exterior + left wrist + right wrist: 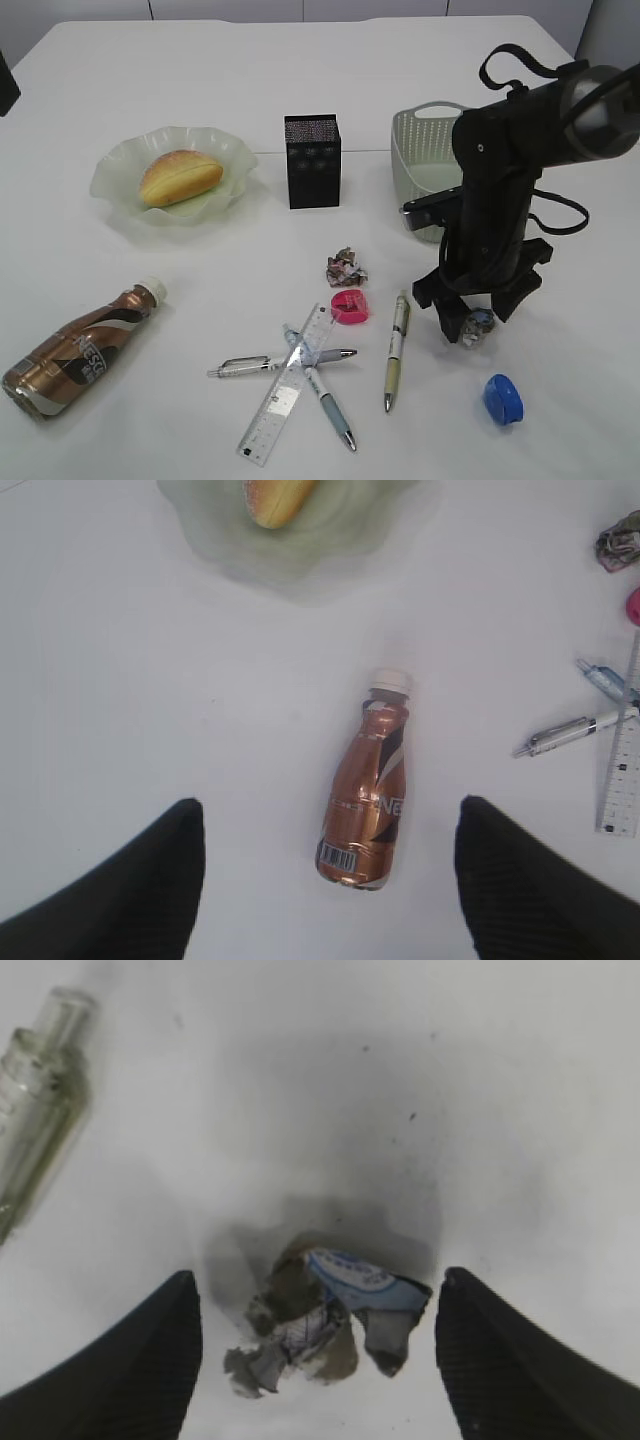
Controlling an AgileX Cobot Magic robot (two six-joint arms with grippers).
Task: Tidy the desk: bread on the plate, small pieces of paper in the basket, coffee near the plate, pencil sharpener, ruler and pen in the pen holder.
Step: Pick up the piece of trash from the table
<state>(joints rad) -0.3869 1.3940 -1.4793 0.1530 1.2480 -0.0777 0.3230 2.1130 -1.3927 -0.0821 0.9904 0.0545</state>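
Golden bread, pale green plate, black mesh pen holder

The coffee lies on the white tabletop, cap toward the far plate holding bread; pens and ruler at right; the left claw gapes wide

White counter, plain-topped, bearing: pale green ruffled plate sitting at left rear; black mesh pen holder standing at centre rear; grey-green basket standing right of it; coffee bottle lying on its side at front left; two paper wads; pink sharpener; blue sharpener; clear ruler lying across crossed pens; one beige pen lying apart.
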